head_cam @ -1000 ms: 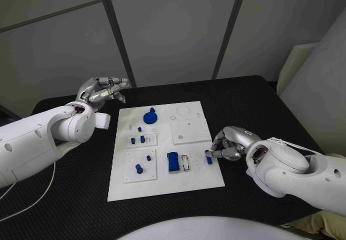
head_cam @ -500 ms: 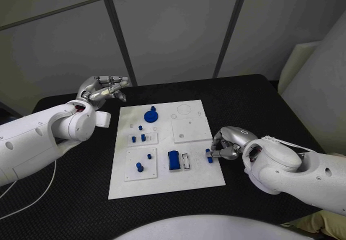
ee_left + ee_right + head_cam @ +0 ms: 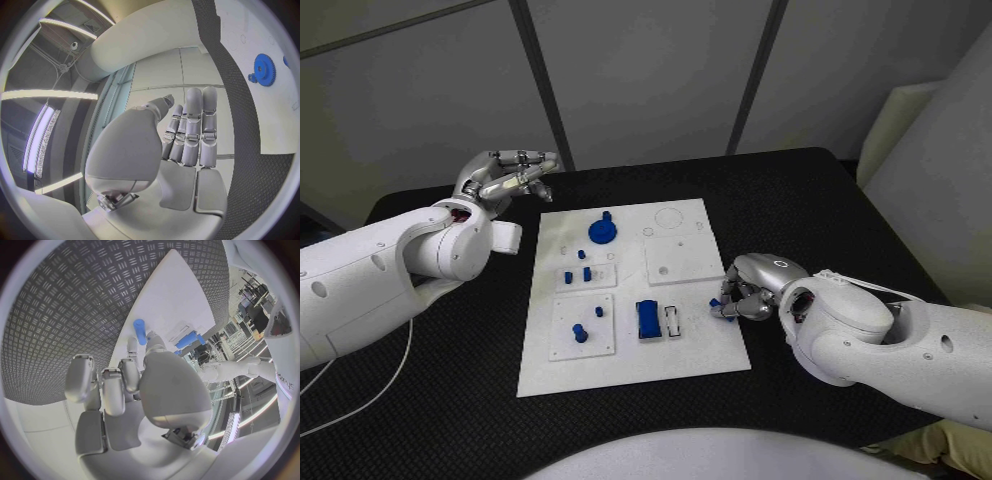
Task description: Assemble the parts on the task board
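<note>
The white task board [image 3: 632,355] lies mid-table. On it stand a blue gear [image 3: 600,233], a blue block [image 3: 648,320] and small blue pegs [image 3: 584,275] on two raised plates. At the board's right edge my right hand [image 3: 753,291] has its fingers curled and pinches a short blue peg [image 3: 720,304] at its fingertips. In the right wrist view the peg [image 3: 139,331] sticks out past the thumb, over the board's rim [image 3: 169,295]. My left hand [image 3: 511,176] is raised beyond the board's far left corner with straight fingers and holds nothing; the left wrist view shows the gear [image 3: 264,70].
A white slotted piece [image 3: 672,322] sits right of the blue block. A bare square plate [image 3: 678,262] takes up the board's right middle. Black table [image 3: 819,200] surrounds the board, and grey wall panels stand behind it.
My right hand has crept a little farther left, in over the board, turning the blue peg with it. The left hand has stayed put.
</note>
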Action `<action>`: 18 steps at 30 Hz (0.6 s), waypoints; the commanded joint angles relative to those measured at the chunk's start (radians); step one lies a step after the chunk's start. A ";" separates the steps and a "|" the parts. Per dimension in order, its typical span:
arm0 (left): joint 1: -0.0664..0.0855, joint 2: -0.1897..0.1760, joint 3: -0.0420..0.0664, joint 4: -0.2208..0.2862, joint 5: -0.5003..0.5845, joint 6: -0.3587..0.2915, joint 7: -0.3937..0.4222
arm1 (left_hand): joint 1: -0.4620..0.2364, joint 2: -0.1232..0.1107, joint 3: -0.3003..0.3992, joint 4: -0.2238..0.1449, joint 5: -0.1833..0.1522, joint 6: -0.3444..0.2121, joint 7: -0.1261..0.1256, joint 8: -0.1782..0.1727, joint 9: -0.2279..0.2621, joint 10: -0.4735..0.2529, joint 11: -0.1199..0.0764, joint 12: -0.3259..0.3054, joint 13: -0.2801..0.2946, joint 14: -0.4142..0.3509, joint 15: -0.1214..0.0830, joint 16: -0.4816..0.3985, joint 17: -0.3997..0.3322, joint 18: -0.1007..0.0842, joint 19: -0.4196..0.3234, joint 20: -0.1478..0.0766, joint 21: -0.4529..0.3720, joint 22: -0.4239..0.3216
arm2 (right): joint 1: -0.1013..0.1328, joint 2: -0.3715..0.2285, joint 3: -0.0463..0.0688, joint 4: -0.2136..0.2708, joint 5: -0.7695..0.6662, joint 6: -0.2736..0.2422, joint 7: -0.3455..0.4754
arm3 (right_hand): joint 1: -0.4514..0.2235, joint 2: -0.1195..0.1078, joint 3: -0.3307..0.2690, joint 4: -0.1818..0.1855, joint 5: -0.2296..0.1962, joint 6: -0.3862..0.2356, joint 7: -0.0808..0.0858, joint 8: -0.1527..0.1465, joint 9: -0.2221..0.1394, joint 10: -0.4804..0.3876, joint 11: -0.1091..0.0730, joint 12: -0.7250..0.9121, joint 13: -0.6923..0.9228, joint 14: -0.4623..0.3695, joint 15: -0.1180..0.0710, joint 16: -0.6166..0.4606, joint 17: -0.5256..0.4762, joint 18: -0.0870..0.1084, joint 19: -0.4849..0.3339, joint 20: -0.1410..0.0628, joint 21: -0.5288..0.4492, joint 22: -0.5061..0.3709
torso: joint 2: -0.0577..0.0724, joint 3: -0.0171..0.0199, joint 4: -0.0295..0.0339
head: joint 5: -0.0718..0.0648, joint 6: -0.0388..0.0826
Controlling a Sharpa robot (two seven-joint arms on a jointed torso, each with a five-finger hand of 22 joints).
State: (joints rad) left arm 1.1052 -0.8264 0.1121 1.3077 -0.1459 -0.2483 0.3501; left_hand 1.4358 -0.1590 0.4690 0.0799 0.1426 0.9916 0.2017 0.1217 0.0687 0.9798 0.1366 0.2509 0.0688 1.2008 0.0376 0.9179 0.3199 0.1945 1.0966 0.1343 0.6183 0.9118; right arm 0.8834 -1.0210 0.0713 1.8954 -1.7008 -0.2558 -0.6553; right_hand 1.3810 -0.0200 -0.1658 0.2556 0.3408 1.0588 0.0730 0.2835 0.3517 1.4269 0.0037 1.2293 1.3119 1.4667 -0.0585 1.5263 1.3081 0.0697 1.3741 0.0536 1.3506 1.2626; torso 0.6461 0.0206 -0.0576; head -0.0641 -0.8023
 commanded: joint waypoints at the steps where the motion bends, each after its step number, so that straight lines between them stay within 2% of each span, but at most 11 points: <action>1: 0.001 -0.001 0.001 0.002 0.003 0.009 0.006 | -0.005 0.002 -0.005 0.000 -0.004 -0.006 0.001 0.004 -0.001 -0.007 -0.002 0.003 -0.001 -0.007 0.003 -0.002 -0.001 -0.012 -0.007 0.003 -0.006 -0.001 | -0.003 0.005 -0.003 -0.006 -0.038 0.054 -0.010 | 0.027 0.010 0.005 -0.014 -0.002 0.003 0.000 -0.009 -0.002 -0.002 -0.007 -0.006 0.018 0.084 -0.008 -0.004 0.169 0.006 -0.003 -0.006 -0.007 -0.002 | 0.000 -0.0004 0.0008 | 0.001 0.000; 3: 0.001 -0.001 0.001 0.002 0.003 0.009 0.006 | -0.005 0.002 -0.005 0.000 -0.004 -0.006 0.001 0.004 -0.001 -0.007 -0.002 0.003 -0.001 -0.007 0.003 -0.002 -0.001 -0.012 -0.007 0.003 -0.006 -0.001 | -0.003 0.010 -0.004 -0.007 -0.043 0.058 -0.010 | 0.056 0.023 0.021 -0.027 -0.045 0.006 -0.001 -0.013 -0.001 -0.002 -0.009 -0.007 0.018 0.084 -0.009 -0.004 0.169 0.006 -0.002 -0.007 -0.008 -0.001 | 0.000 -0.0003 -0.0003 | 0.001 0.000; 6: 0.001 -0.002 0.001 0.003 0.003 0.009 0.005 | -0.005 0.002 -0.005 0.000 -0.004 -0.006 0.001 0.004 -0.001 -0.007 -0.002 0.003 -0.001 -0.007 0.003 -0.002 -0.001 -0.012 -0.007 0.003 -0.006 -0.001 | -0.004 0.014 -0.004 -0.008 -0.051 0.064 -0.011 | 0.096 0.037 0.048 -0.047 -0.072 0.009 -0.004 -0.018 -0.001 -0.003 -0.011 -0.008 0.018 0.085 -0.012 -0.004 0.171 0.006 -0.002 -0.009 -0.008 -0.001 | 0.000 -0.0003 -0.0006 | 0.001 0.000; 14: 0.001 -0.004 0.001 0.005 0.003 0.009 0.005 | -0.005 0.002 -0.005 0.000 -0.004 -0.006 0.001 0.004 -0.001 -0.007 -0.002 0.003 -0.001 -0.007 0.003 -0.002 -0.001 -0.012 -0.007 0.003 -0.006 -0.001 | -0.005 0.016 -0.004 -0.003 -0.072 0.068 -0.015 | 0.167 0.058 0.122 -0.090 -0.047 0.021 -0.009 -0.027 -0.001 -0.005 -0.017 -0.011 0.019 0.085 -0.017 -0.003 0.173 0.005 0.001 -0.014 -0.007 0.003 | 0.000 -0.0001 -0.0009 | 0.001 -0.002; 18: 0.001 -0.005 0.001 0.005 0.003 0.009 0.005 | -0.005 0.002 -0.005 0.000 -0.004 -0.006 0.001 0.004 -0.001 -0.007 -0.002 0.003 -0.001 -0.007 0.003 -0.002 -0.001 -0.012 -0.007 0.003 -0.006 -0.001 | -0.005 0.016 -0.004 0.005 -0.059 0.047 -0.017 | 0.161 0.061 0.152 -0.089 -0.026 0.024 -0.010 -0.030 0.001 -0.001 -0.018 -0.009 0.021 0.086 -0.017 -0.001 0.177 0.003 0.005 -0.016 -0.003 0.008 | -0.001 0.0007 -0.0017 | 0.003 -0.003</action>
State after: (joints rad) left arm 1.1051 -0.8310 0.1121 1.3101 -0.1459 -0.2482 0.3501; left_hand 1.4358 -0.1590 0.4690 0.0800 0.1426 0.9916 0.2017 0.1217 0.0687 0.9798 0.1366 0.2508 0.0688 1.2008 0.0376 0.9178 0.3199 0.1946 1.0966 0.1343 0.6183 0.9119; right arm 0.8832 -1.0044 0.0723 1.9005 -1.7584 -0.2285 -0.6563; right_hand 1.4808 -0.0191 -0.0198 0.1657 0.3088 1.0781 0.0641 0.2477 0.3482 1.4186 -0.0023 1.2225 1.4429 1.4668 -0.0666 1.5264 1.3078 0.0697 1.3782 0.0427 1.3467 1.2693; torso 0.6454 0.0205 -0.0583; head -0.0628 -0.8038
